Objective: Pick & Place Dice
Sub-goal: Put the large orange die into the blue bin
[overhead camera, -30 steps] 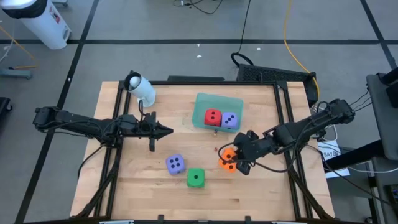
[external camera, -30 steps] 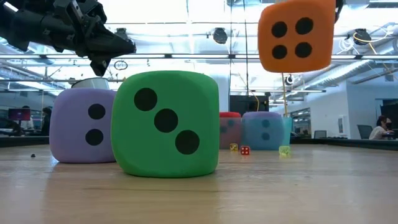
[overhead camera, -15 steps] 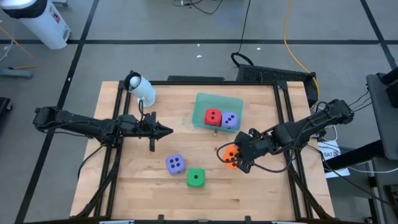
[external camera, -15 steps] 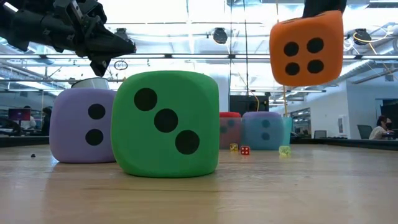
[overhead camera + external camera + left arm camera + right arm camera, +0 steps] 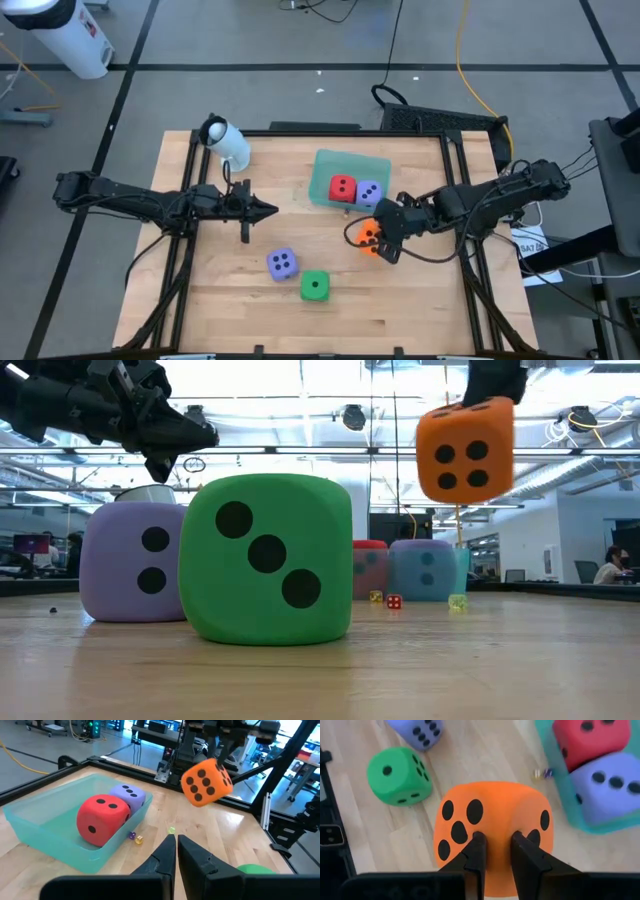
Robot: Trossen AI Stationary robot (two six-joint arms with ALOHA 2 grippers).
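The right tool (image 5: 380, 237) is clenched on the orange die (image 5: 368, 236), its two dark fingers (image 5: 476, 851) pressed into the foam. The die hangs in the air, clear of the tabletop (image 5: 420, 290). Compared with a second ago, the right tool and its die have moved up the tabletop toward the teal tray (image 5: 322, 168); the die now sits just beside the tray's near corner, where before it hung well below it. In the low view the die has shifted slightly and shows its four-pip face.

Inside the tray, the red die (image 5: 342, 187) and a purple die (image 5: 369, 192) lie side by side, unchanged. The second purple die (image 5: 282, 263) and the green die (image 5: 315, 286) rest close together on the tabletop, in the same spots as before.

The left tool (image 5: 262, 210) hovers over the left half of the tabletop, fingers closed together and holding nothing, exactly where it was a second ago.
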